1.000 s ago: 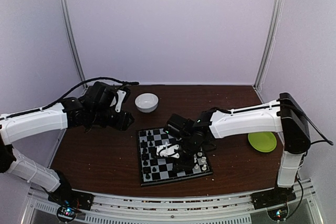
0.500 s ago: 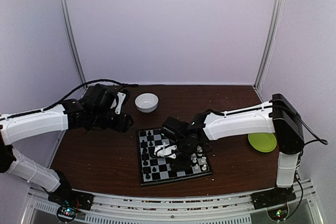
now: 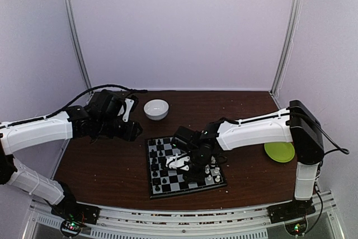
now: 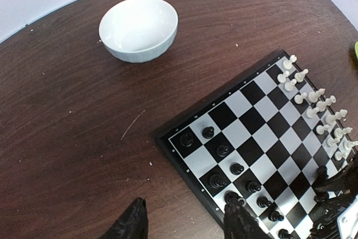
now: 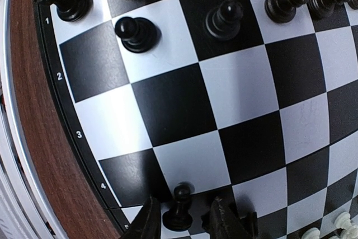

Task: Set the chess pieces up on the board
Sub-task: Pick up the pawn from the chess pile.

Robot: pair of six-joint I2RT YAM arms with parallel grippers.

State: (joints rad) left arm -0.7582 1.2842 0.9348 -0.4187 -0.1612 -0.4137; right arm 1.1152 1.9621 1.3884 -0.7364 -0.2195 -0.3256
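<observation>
The board (image 3: pixel 168 192) lies in the middle of the table. Black chess pieces (image 3: pixel 156 158) stand along its left side and white ones (image 3: pixel 213 172) along its right side. My right gripper (image 3: pixel 187 163) hangs low over the board's middle. In the right wrist view its fingers (image 5: pixel 148 222) stand open on either side of a black pawn (image 5: pixel 179 212) lying on the board near its numbered rim (image 5: pixel 61 99). My left gripper (image 4: pixel 187 225) is open and empty over bare table beside the board's corner (image 4: pixel 184 158), near the black row (image 4: pixel 222 150).
A white bowl (image 3: pixel 156 109) stands behind the board, and shows in the left wrist view (image 4: pixel 139 28). A green plate (image 3: pixel 279 151) lies at the right, beyond the right arm. Small crumbs dot the brown table. Walls close in the back and sides.
My right gripper has moved a little to the left over the board, from the white side towards the middle. The left arm has not moved.
</observation>
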